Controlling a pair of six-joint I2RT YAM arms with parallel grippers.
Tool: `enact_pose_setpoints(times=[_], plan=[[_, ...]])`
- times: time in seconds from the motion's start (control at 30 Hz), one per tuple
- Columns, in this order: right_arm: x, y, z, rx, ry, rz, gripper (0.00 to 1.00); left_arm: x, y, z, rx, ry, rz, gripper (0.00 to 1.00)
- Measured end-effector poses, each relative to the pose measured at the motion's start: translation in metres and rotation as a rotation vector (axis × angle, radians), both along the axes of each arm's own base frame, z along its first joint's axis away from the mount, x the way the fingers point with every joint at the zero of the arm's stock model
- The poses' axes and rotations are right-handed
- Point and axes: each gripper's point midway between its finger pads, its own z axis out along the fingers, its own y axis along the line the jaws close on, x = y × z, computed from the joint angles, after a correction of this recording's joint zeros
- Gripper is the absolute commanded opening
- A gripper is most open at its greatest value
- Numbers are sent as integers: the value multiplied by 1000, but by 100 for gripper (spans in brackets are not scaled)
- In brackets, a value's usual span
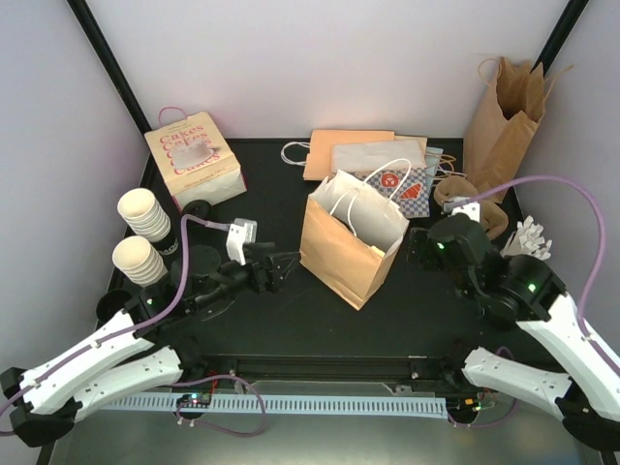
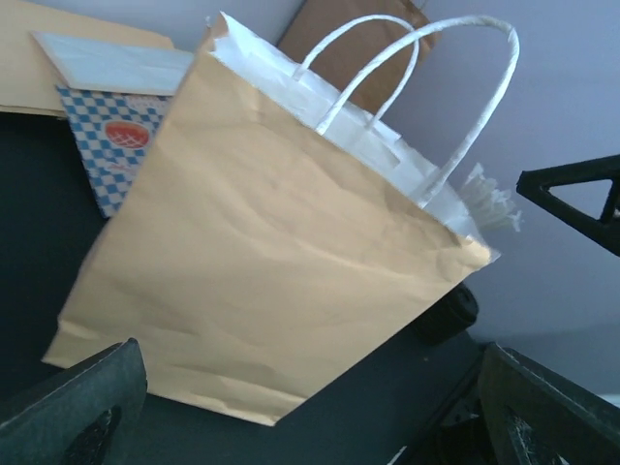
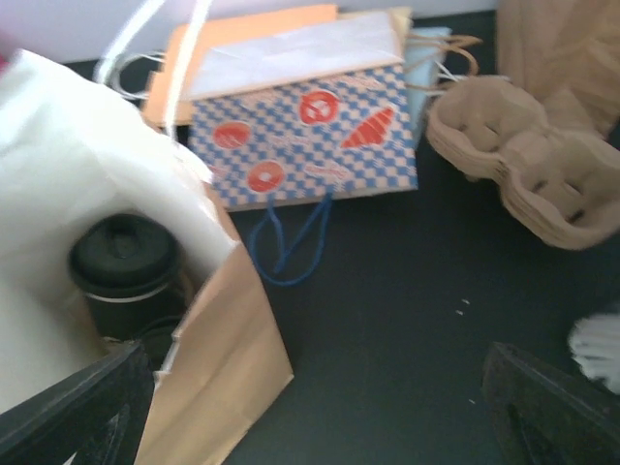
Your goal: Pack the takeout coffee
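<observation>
We see only the lid and upper part of the takeout coffee inside the paper bag (the bag's wall hides the cup's lower part); from above the bag hides it wholly. The right wrist view is blurred.

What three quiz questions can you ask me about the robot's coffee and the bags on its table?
1. True or false: the takeout coffee already sits inside the brown paper bag.
2. Pick one: what lies flat on the table behind that bag? A) a blue-checked bakery bag B) a pizza box C) a banana
3. Fill the gap: the stacked lidless cups stand on the robot's ___ side.

Key: 1 true; 2 A; 3 left.
</observation>
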Motion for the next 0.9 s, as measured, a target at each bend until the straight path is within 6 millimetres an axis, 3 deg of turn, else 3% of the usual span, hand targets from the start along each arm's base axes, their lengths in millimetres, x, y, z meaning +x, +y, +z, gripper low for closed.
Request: enact_pose_setpoints(times=[0.2,0.33,0.4,0.47,0.5,0.67,0.73,0.9], plan=[[2,-21,-28,-70,108,-194,76,10,23,-20,150,-27,45,99],[-5,-54,-34,-57,146,-361,66,33,49,-40,221,25,93,99],[-8,-73,-34,-48,159,-454,57,37,58,-46,248,32,103,99],[-11,-93,-35,-39,173,-552,53,36,63,-47,269,18,94,99],[-12,-109,-36,-41,184,-628,53,35,65,-47,281,6,87,99],[-12,-144,-38,-64,230,-807,51,30,70,-50,344,-35,54,99],[-6,-150,-39,-79,249,-839,46,29,71,-51,371,-52,45,99],[15,-157,-45,-129,307,-890,46,27,74,-50,397,-82,38,99]])
